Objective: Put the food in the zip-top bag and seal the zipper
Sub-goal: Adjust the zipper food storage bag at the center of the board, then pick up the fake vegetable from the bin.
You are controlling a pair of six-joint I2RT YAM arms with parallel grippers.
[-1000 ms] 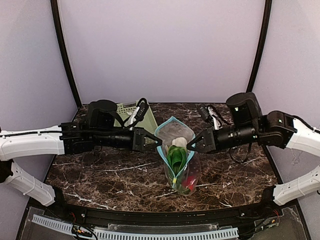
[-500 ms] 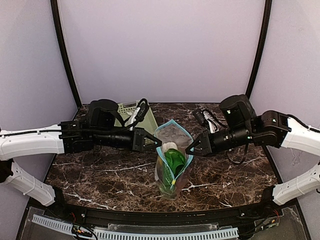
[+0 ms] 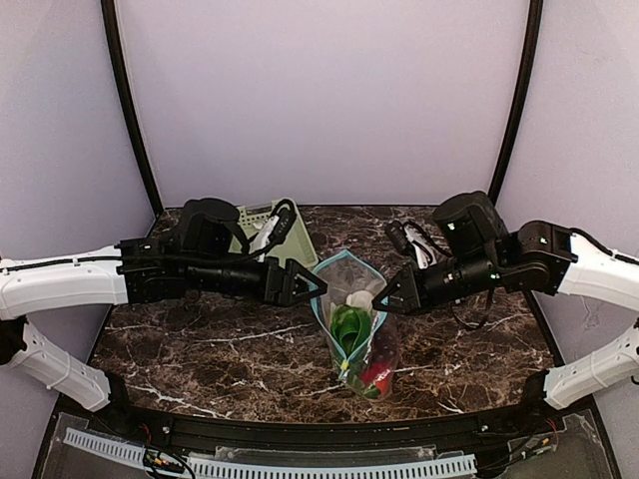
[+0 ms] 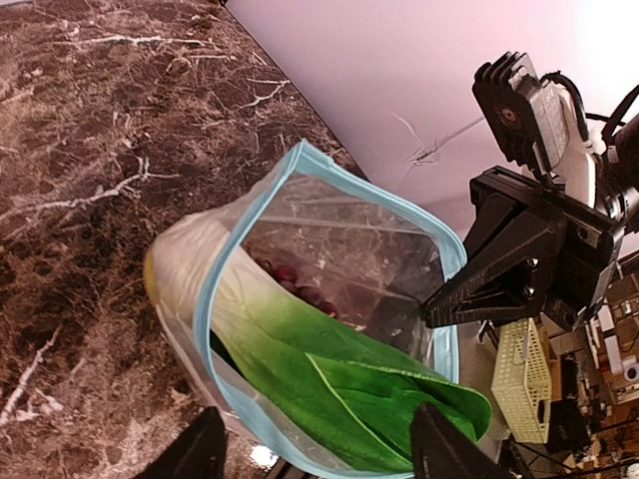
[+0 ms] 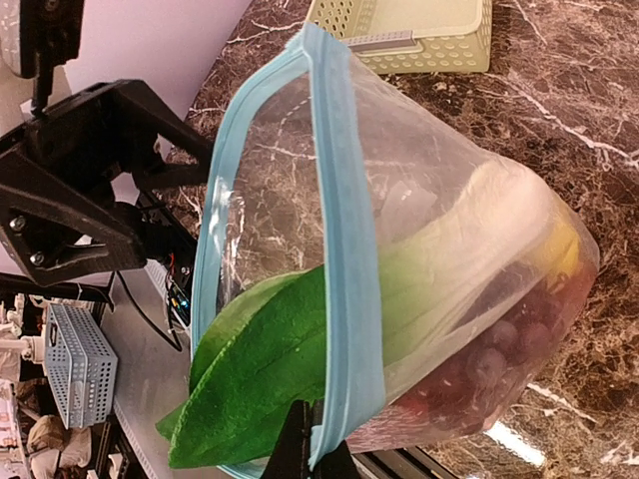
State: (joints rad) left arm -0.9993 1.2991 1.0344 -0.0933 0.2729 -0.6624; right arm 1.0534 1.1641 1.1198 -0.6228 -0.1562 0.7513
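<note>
Right jaws pinch the zip-top bag (image 3: pixel 349 271) by its blue zipper (image 5: pixel 347 299); left jaws gape wide at the opposite rim, bok choy (image 4: pixel 329 369) protruding.

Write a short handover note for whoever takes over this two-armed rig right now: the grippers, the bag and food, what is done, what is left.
Grippers: the left gripper is open at the left rim of the bag, gripping nothing. The right gripper is shut on the bag's blue zipper strip at the right rim.
Things: the bag is between the arms, mouth wide open. The bok choy pokes out; grapes, a red chilli and a lemon lie lower inside.
Done: that food is bagged.
Left: push the bok choy fully in, seal the zipper.
</note>
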